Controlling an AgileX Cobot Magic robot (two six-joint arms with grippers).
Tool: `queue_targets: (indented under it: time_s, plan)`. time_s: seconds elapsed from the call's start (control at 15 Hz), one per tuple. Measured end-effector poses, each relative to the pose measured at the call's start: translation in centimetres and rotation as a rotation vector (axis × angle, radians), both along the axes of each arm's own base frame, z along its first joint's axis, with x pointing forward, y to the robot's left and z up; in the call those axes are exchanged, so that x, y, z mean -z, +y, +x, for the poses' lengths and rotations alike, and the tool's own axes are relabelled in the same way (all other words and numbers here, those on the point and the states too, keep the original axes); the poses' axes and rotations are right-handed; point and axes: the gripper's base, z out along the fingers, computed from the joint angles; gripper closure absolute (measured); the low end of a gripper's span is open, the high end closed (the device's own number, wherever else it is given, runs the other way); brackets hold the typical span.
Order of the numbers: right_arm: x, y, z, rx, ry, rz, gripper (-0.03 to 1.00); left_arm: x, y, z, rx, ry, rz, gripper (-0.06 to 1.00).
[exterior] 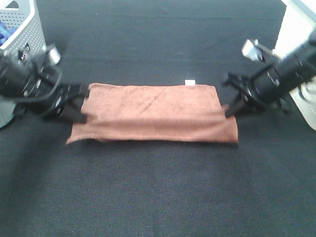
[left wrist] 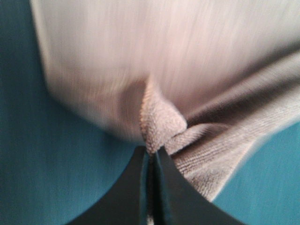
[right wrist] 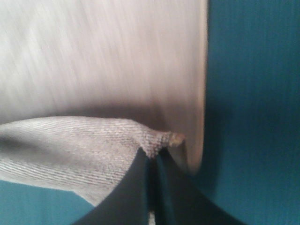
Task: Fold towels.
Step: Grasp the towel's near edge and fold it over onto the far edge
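The rust towel (exterior: 153,113) lies across the middle of the black table, doubled over into a wide band, with its small white tag (exterior: 190,82) at the far edge. My left gripper (exterior: 81,105) is shut on the towel's left end; in the left wrist view the fingers (left wrist: 151,161) pinch a raised fold of cloth (left wrist: 159,122). My right gripper (exterior: 231,108) is shut on the towel's right end; in the right wrist view the fingers (right wrist: 152,161) pinch a lifted corner (right wrist: 159,139). The wrist views are blurred and show the cloth pale.
A perforated grey basket (exterior: 20,23) with a blue cloth (exterior: 0,32) inside stands at the far left, behind my left arm. A white container (exterior: 307,62) stands at the far right, behind my right arm. The black table cloth (exterior: 154,197) spreads in front of the towel.
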Motion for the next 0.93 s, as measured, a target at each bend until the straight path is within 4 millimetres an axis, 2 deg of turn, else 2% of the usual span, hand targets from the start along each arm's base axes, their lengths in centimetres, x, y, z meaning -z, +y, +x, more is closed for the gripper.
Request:
queue_targets:
  time_s: [0.2,0.27,0.4,0.67,0.93]
  plan:
    - [0.0,0.7,5.0,-0.02,-0.051,0.028,0.97,-0.7,-0.7,4.0,-0.009,-0.073,-0.012,0.94]
    - [0.7,0.9,7.0,-0.012,-0.05,0.038,0.97,-0.8,-0.9,6.1,-0.028,-0.099,-0.013,0.94]
    - [1.0,1.0,9.2,-0.002,-0.07,0.025,0.97,-0.7,-0.9,8.4,-0.051,-0.115,0.002,0.94]
    - [1.8,0.9,11.5,0.021,-0.098,0.006,0.97,0.1,-1.0,11.5,-0.093,-0.133,0.023,0.94]
    - [1.7,0.8,11.9,0.046,-0.118,-0.003,0.95,0.7,-0.9,12.1,-0.118,-0.142,0.028,0.92]
